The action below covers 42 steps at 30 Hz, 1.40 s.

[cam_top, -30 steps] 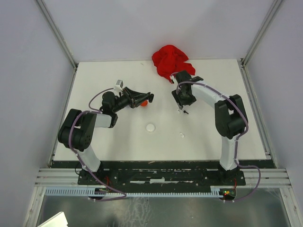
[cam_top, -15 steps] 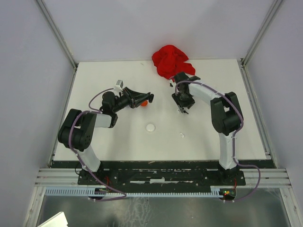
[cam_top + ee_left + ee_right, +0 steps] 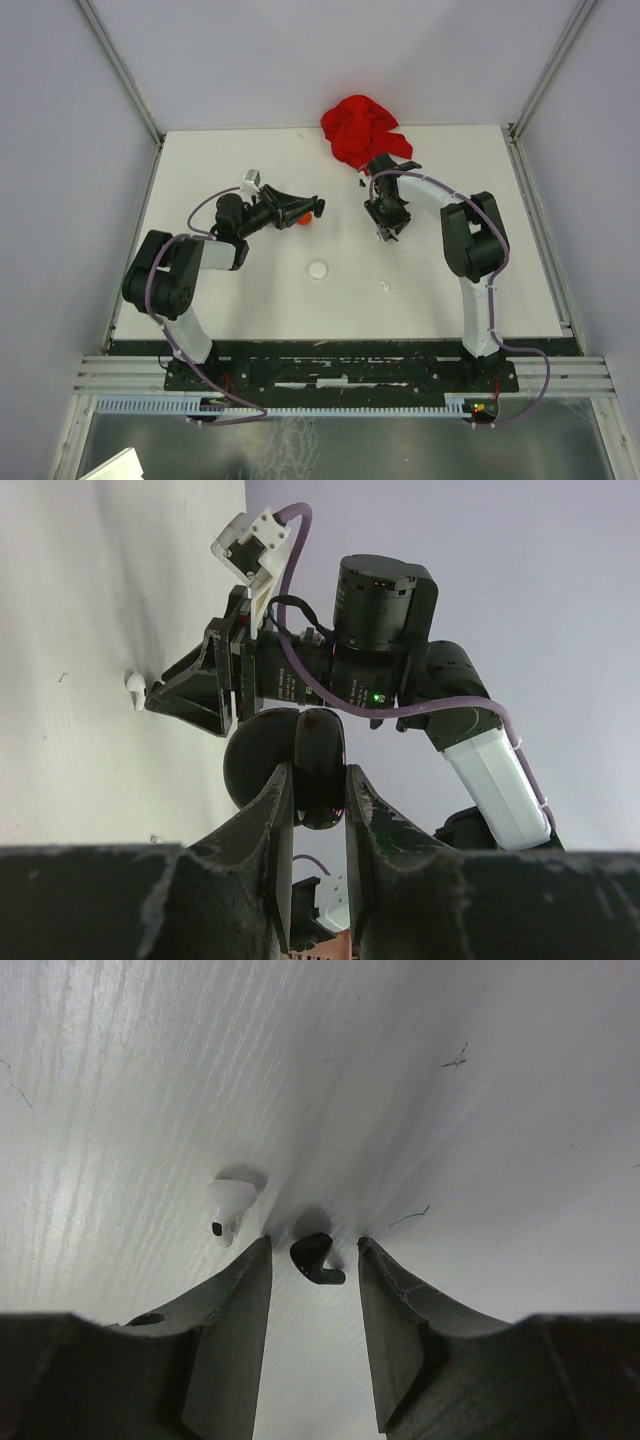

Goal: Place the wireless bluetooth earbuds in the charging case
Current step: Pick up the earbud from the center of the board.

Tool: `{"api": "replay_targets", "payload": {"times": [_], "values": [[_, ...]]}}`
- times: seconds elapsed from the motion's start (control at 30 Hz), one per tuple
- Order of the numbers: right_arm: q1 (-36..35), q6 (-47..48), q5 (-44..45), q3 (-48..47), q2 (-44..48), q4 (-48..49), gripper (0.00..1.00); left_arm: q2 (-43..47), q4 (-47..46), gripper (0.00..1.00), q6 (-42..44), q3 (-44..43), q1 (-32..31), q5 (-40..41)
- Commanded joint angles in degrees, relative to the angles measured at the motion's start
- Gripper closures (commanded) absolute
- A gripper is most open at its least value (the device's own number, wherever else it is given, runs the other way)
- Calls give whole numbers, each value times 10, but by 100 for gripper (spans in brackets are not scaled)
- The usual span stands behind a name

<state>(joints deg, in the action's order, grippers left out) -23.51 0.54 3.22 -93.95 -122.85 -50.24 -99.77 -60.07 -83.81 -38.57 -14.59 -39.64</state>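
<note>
Right gripper [image 3: 313, 1244] open, fingers straddling the black earbud [image 3: 314, 1256] on the counter [image 3: 480, 1110].
White earbud [image 3: 230, 1204] lies just outside one finger, close beside the black one. Left gripper [image 3: 315, 772] is clamped on the dark round charging case [image 3: 318, 742]. Red cloth [image 3: 362, 128] at far edge; white disc [image 3: 318, 269] and small white piece [image 3: 384, 285] lie nearer the bases.
</note>
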Motion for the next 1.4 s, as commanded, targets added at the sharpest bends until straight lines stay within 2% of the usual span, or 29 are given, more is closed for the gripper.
{"api": "replay_targets", "payload": {"times": [0.0,0.63,0.83,0.97,1.13,1.37], "values": [[3,4,-5,-26,-6,0,53,0,-19,97,28,-12,-1,-15],[10,-2,-10,-26,-16,0,67,2,-20,97,27,-10,-1,-14],[11,-7,-12,-30,-12,-2,82,3,-19,97,28,-10,-1,-15],[11,-18,-13,-23,14,15,89,2,-16,97,30,-10,-1,-15],[11,-30,-50,25,96,102,93,-2,-13,97,33,-11,-6,-14],[10,-70,-145,167,255,325,97,-29,-35,97,18,-18,-34,-11]]}}
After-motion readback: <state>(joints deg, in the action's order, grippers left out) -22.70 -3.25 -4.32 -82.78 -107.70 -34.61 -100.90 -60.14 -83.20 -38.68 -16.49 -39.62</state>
